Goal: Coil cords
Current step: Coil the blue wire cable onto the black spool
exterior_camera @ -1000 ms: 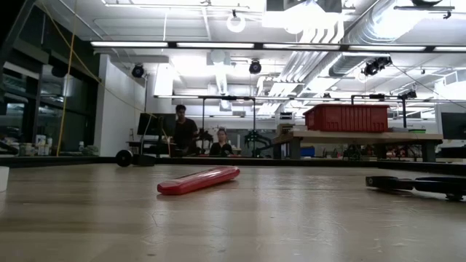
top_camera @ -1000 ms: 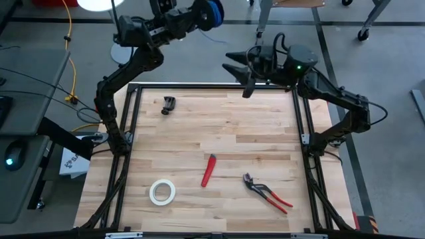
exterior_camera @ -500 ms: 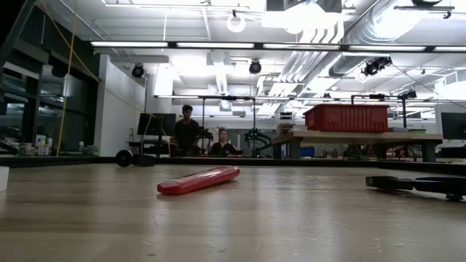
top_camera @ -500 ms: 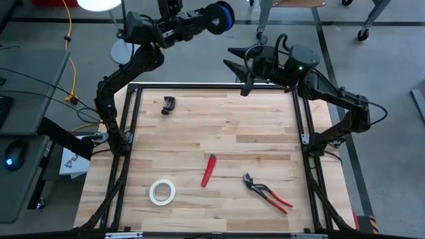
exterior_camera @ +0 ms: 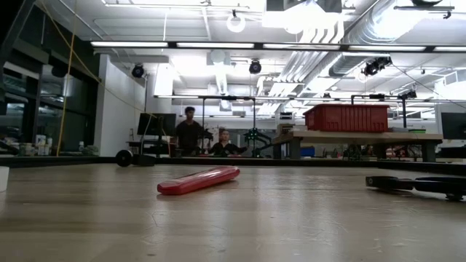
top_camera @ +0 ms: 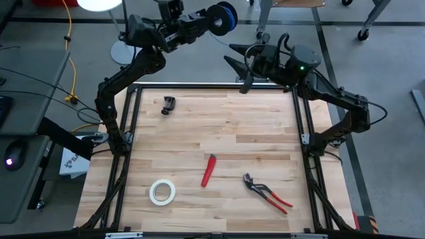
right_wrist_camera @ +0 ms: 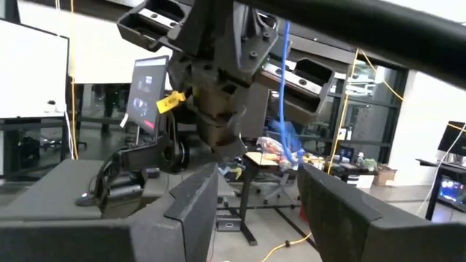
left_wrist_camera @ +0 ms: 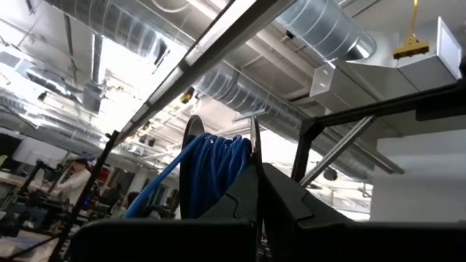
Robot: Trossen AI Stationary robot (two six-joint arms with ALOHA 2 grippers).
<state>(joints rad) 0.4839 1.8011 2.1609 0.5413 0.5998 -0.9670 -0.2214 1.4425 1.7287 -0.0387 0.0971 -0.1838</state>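
Your left gripper [top_camera: 211,20] is lifted well past the far edge of the light wooden slatted table [top_camera: 259,139], fingers clamped tight on the small black round spool [top_camera: 226,16] wound with thin blue-violet wire [left_wrist_camera: 211,171]. From the left wrist camera you can see the wire bundled thick on the spool with a few strands trailing off it. In the right wrist camera a blue strand [right_wrist_camera: 285,80] hangs down beside the left arm's hardware, though it's thin enough there that I can't say where it ends.

Your right gripper [top_camera: 236,54] is also up beyond the table's far edge, pointing toward the spool with its jaws about half open and nothing between them. The two grippers are near each other but not touching.

Everything on the table is well apart from the spool:
- small black clamp-like piece [top_camera: 169,105] near the table's far left corner
- red flat-handled tool [top_camera: 208,170] around the table's middle
- white tape roll [top_camera: 162,192] toward the near left
- red-handled pliers [top_camera: 267,192] toward the near right

A thick yellow cable [top_camera: 69,50] runs along the floor off the table's left side. In the low camera two people [exterior_camera: 191,135] are in the room behind the table
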